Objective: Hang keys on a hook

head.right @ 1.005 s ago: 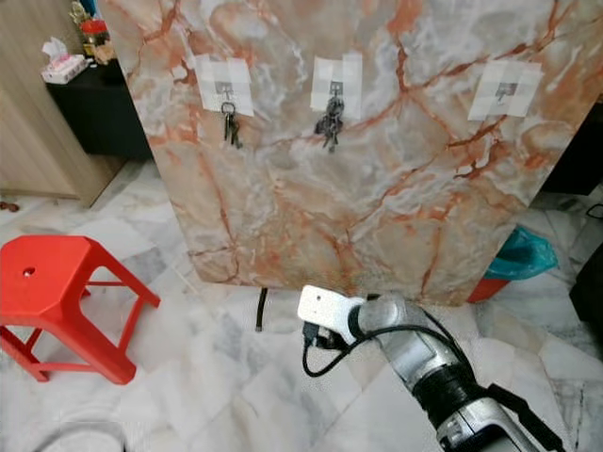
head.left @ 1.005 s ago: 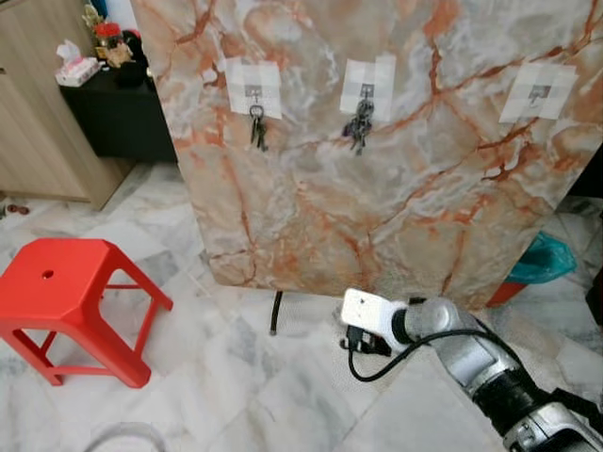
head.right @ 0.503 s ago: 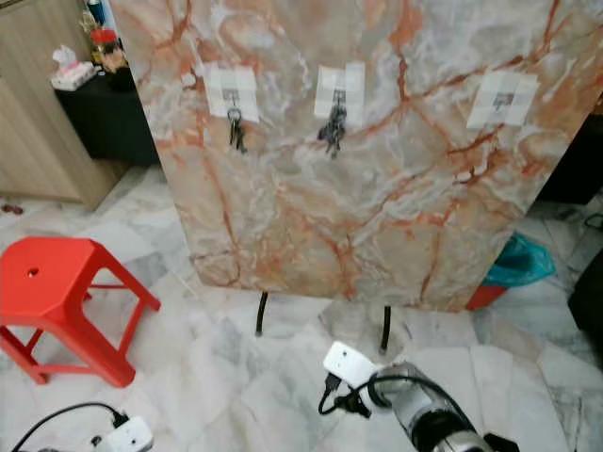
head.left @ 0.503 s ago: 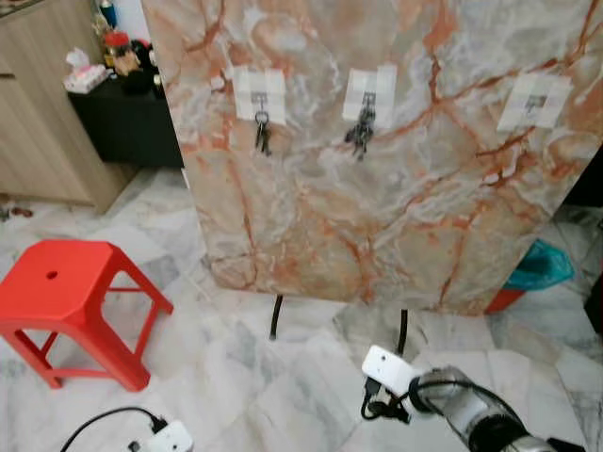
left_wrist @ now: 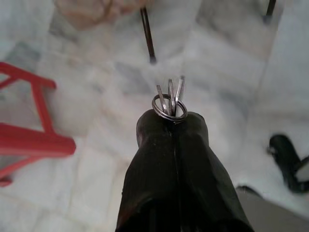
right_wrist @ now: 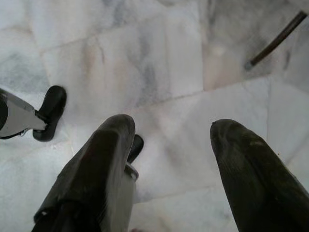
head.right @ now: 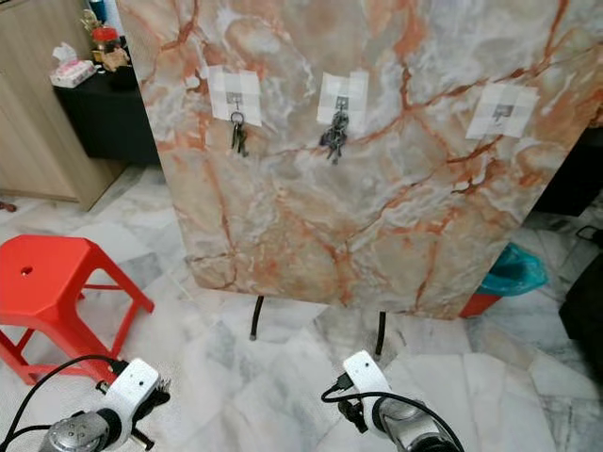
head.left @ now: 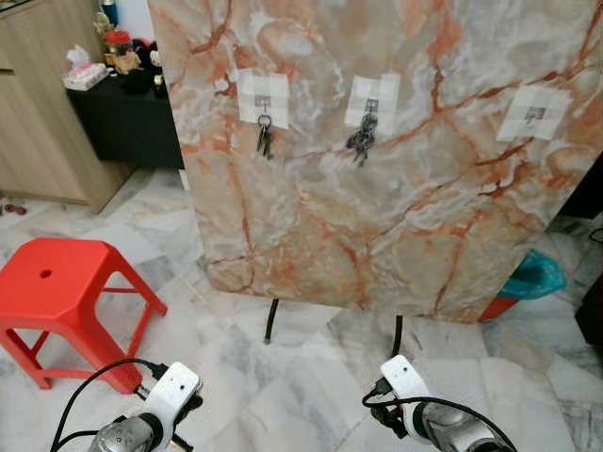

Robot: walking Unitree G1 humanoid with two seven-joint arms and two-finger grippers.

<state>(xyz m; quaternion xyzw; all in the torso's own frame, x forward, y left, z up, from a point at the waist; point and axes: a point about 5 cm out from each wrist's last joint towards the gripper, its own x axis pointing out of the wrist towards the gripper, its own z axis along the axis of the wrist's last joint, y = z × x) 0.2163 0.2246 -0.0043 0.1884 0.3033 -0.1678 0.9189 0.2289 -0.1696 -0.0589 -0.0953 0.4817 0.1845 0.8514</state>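
A marble board (head.left: pixel 396 188) stands ahead with three hooks on white patches. The left hook (head.left: pixel 263 98) carries a small bunch of keys (head.left: pixel 264 139). A bigger bunch (head.left: pixel 361 143) hangs from the middle hook. The right hook (head.left: pixel 534 115) is bare. My left gripper (left_wrist: pixel 171 118) is shut on a key ring with keys (left_wrist: pixel 169 100), well above the floor; its wrist (head.left: pixel 172 394) is at the bottom left. My right gripper (right_wrist: pixel 174 140) is open and holds nothing above the tiles; its wrist (head.left: pixel 405 381) is at the bottom centre.
A red stool (head.left: pixel 57 297) stands to the left. The board rests on two thin black legs (head.left: pixel 271 323). A black cabinet (head.left: pixel 118 118) and a wooden cupboard (head.left: pixel 38 132) are at the back left. A teal bag (head.left: pixel 535 276) lies by the board's right corner.
My right arm has dropped from in front of the board to the bottom of the view. My left arm has risen into view at the bottom left.
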